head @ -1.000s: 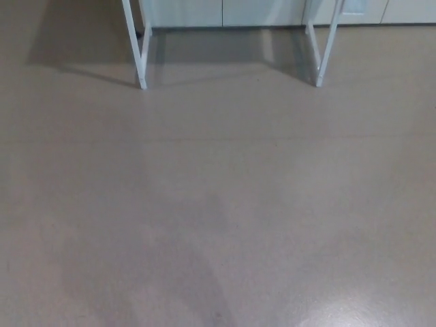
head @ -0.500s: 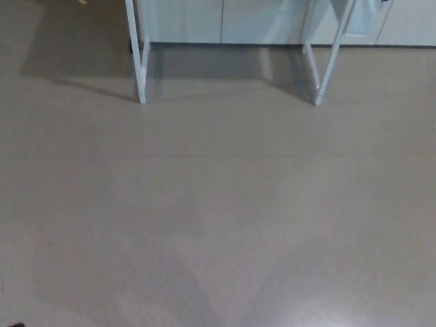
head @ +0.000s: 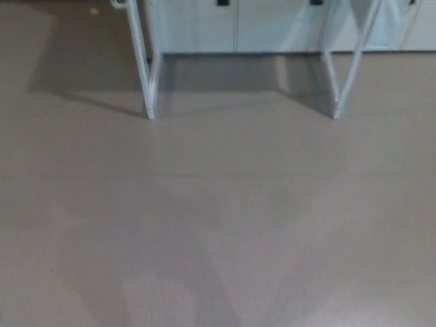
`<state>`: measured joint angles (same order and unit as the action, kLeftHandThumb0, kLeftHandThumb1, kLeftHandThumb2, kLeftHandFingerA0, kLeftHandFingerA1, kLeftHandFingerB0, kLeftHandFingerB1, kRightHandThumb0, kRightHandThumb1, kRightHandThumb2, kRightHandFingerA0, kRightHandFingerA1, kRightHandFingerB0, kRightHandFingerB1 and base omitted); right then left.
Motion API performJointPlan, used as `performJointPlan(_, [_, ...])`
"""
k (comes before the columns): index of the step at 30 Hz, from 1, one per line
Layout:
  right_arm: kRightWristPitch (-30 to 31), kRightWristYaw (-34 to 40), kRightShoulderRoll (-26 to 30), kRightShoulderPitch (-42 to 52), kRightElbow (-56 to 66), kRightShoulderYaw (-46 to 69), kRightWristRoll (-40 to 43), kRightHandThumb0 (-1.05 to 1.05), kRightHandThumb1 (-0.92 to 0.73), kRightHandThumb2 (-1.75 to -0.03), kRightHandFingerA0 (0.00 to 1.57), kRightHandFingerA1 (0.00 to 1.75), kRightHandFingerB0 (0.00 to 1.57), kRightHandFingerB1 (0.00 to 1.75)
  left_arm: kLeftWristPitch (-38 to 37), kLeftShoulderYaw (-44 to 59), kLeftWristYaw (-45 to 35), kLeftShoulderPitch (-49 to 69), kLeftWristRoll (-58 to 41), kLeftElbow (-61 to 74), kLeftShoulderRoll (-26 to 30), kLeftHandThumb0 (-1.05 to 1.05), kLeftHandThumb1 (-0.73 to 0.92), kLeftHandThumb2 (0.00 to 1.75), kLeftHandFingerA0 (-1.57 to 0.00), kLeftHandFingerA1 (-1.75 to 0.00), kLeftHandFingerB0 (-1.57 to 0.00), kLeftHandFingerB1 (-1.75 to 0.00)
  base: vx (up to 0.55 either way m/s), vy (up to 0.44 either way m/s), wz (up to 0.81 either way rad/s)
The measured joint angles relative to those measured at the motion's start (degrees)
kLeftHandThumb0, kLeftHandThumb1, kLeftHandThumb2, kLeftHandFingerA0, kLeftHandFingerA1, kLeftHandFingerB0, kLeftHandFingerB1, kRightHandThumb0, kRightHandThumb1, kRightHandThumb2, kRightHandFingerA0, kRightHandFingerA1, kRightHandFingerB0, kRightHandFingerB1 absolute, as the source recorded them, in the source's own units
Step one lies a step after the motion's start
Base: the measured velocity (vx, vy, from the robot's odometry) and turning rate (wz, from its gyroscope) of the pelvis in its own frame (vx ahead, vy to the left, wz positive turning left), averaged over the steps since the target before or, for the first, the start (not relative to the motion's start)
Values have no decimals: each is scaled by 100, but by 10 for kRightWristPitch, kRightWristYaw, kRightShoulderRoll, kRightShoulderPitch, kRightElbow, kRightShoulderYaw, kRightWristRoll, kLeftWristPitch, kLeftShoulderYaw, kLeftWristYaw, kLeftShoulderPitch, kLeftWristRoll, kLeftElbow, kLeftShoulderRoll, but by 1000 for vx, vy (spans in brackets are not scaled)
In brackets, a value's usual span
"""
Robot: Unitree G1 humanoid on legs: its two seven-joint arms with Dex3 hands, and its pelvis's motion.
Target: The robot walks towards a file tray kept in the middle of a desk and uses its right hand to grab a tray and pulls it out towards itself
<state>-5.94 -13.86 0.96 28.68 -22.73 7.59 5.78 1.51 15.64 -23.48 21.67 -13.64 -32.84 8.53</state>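
Observation:
No file tray and no desk top show in the head view. Only the desk's white metal legs appear at the top: the left leg (head: pixel 144 75) and the right leg (head: pixel 346 75), both standing on the floor. Neither of my hands is in the picture, nor any part of my arms.
A grey-beige floor (head: pixel 218 218) fills most of the view. Pale cabinet fronts (head: pixel 231 27) run along the wall behind the desk legs. The desk's shadow (head: pixel 88 61) lies on the floor at the upper left.
The whole picture has shifted: the desk legs and cabinets sit lower and slightly further right in the frame, so the camera has moved. The cabinets' dark handles and a hook on the left leg now show at the top.

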Motion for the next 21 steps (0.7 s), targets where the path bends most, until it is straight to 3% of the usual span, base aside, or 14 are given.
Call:
performJointPlan(5, [-7, 5, 3, 0, -1, -9, -6, -20, -59, -57, 50, 60, 42, 48, -22, 4, -4, -2, 0, -51, 8, -18, 48, 54, -50, -42, -36, -36, 255, -84, -2])
performJointPlan(6, [-7, 5, 3, 0, -1, -9, -6, -24, -54, -67, 47, 63, 39, 52, -22, 4, -4, -2, 0, -51, 8, -19, 48, 54, -49, -42, -37, -36, 225, -20, -11])
performJointPlan(7, [-9, 7, 2, 1, -2, -9, -7, -22, -59, -57, 51, 60, 41, 47, -32, 5, -6, -5, 0, -69, 10, -22, 46, 53, -49, -42, -36, -36, 231, 31, -13])
performJointPlan(13, [-12, 9, 3, 9, -8, -12, -10, -23, -58, -57, 53, 58, 42, 48, -59, 2, -15, -10, 2, -90, 17, -26, 43, 59, -43, -45, -35, -40, 328, 122, -12])
performJointPlan(14, [-13, 9, 2, 6, -9, -15, -10, -23, -58, -57, 55, 59, 44, 48, -63, 3, -15, -13, 2, -90, 22, -20, 51, 55, -45, -42, -37, -36, 499, 103, -27])
performJointPlan(21, [-18, 11, 0, 3, -14, -20, -10, -23, -58, -57, 54, 58, 44, 48, -82, -1, -11, -20, 8, -98, 32, -20, 49, 54, -47, -41, -38, -36, 249, 68, 7])
